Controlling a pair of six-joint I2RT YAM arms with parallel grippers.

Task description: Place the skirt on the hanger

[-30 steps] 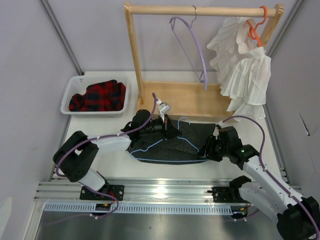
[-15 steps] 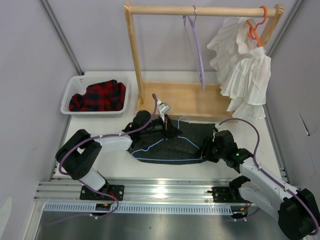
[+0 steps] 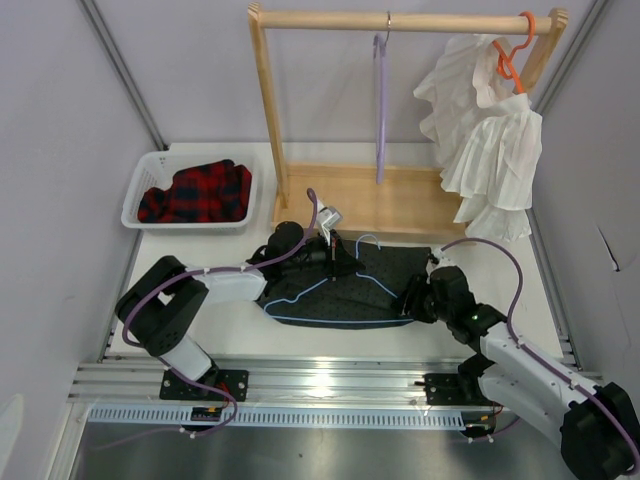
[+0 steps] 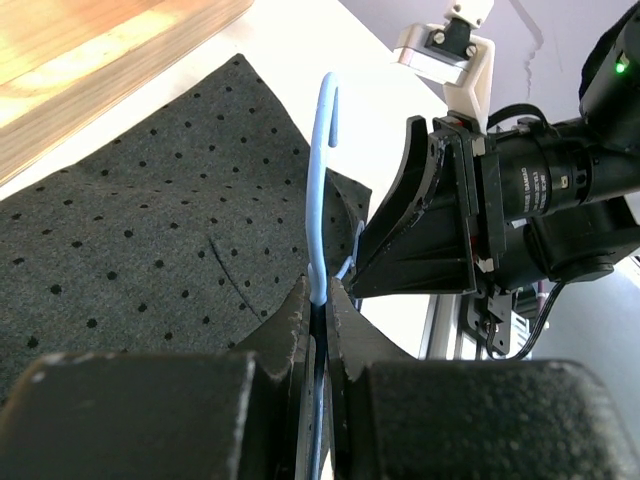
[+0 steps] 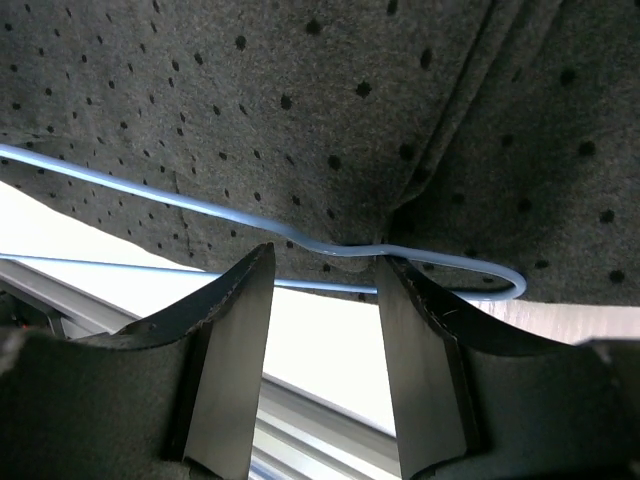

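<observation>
The dark dotted skirt [image 3: 345, 290] lies flat on the table, and the thin pale blue hanger [image 3: 300, 298] rests on top of it. In the left wrist view the hanger's hook [image 4: 326, 150] rises above the skirt [image 4: 150, 220]. My left gripper [image 3: 335, 255] is shut on the wire just below that hook [image 4: 319, 297]. My right gripper [image 3: 410, 298] is at the skirt's right edge, open. Its fingers [image 5: 230, 330] stand either side of a bend near the hanger's right end [image 5: 340, 250], by the skirt's hem [image 5: 300, 120].
A white basket [image 3: 140, 180] holding a red plaid garment [image 3: 195, 192] sits at the back left. The wooden rack [image 3: 400, 20] behind carries a lavender hanger [image 3: 380, 100] and a white pleated garment [image 3: 485, 140] on an orange hanger [image 3: 510, 55]. A metal rail [image 3: 320, 385] runs along the front.
The lavender hanger on the rod has swung round to edge-on. My right gripper has edged left toward the skirt's right edge. The left gripper holds still.
</observation>
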